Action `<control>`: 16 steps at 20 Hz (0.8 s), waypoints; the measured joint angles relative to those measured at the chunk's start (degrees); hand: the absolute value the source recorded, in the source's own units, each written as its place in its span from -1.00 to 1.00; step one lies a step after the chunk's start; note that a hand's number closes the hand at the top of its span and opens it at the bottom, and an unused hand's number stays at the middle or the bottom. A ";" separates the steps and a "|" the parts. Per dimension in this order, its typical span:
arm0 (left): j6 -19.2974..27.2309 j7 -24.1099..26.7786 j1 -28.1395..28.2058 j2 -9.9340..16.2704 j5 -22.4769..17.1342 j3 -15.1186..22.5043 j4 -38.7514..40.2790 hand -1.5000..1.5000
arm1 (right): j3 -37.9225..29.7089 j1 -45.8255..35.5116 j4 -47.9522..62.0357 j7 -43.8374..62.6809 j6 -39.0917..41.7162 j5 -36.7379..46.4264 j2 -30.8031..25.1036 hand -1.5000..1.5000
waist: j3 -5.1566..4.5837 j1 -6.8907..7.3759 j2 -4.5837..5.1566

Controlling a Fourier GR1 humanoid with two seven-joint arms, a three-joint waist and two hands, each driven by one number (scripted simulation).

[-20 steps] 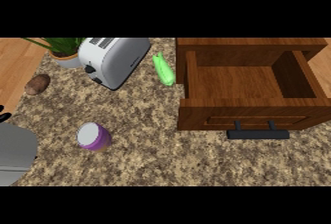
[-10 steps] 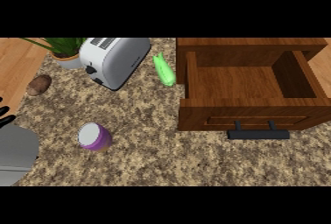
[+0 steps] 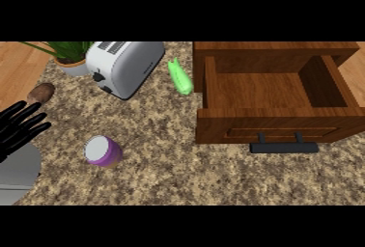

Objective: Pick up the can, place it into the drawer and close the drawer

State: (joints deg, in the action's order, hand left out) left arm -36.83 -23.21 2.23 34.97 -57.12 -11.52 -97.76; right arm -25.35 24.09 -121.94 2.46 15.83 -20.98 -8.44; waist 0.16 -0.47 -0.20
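Left hand [image 3: 20,126] at the left edge, fingers straight and spread, holding nothing, above its grey forearm [image 3: 18,173]; the right hand is out of view. Can [image 3: 103,151], purple with a white top, upright on the counter [image 3: 178,178] just right of the hand and apart from it. Far left: a brown potato [image 3: 40,92], a potted plant [image 3: 69,58] and a toaster [image 3: 125,66]. A green vegetable [image 3: 180,77] lies between toaster and drawer [image 3: 274,103], which stands open at the right, black handle [image 3: 284,146] toward the near side.

Left hand [image 3: 20,126] and potted plant [image 3: 68,58] cut off by picture edges
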 measured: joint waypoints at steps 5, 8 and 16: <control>1.65 0.06 -2.61 -4.95 5.82 2.19 1.26 -1.00 | -2.70 0.66 -0.13 0.15 2.20 -1.21 0.29 -1.00 | -0.12 0.00 0.12; 0.99 1.17 -4.85 -7.29 9.62 2.77 4.26 -1.00 | -3.86 0.42 -1.15 1.84 2.59 -2.39 0.51 -1.00 | -0.13 -0.03 0.16; -2.13 9.51 -6.09 -13.80 24.36 3.98 12.47 -1.00 | -6.18 0.75 -1.08 1.87 5.83 -2.16 2.00 -1.00 | -0.17 0.05 0.20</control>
State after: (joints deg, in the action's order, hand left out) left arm -38.95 -13.70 -3.85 21.17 -32.76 -7.53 -85.29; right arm -31.52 24.85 -123.03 4.33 21.67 -23.14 -6.44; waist -0.01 -0.42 0.00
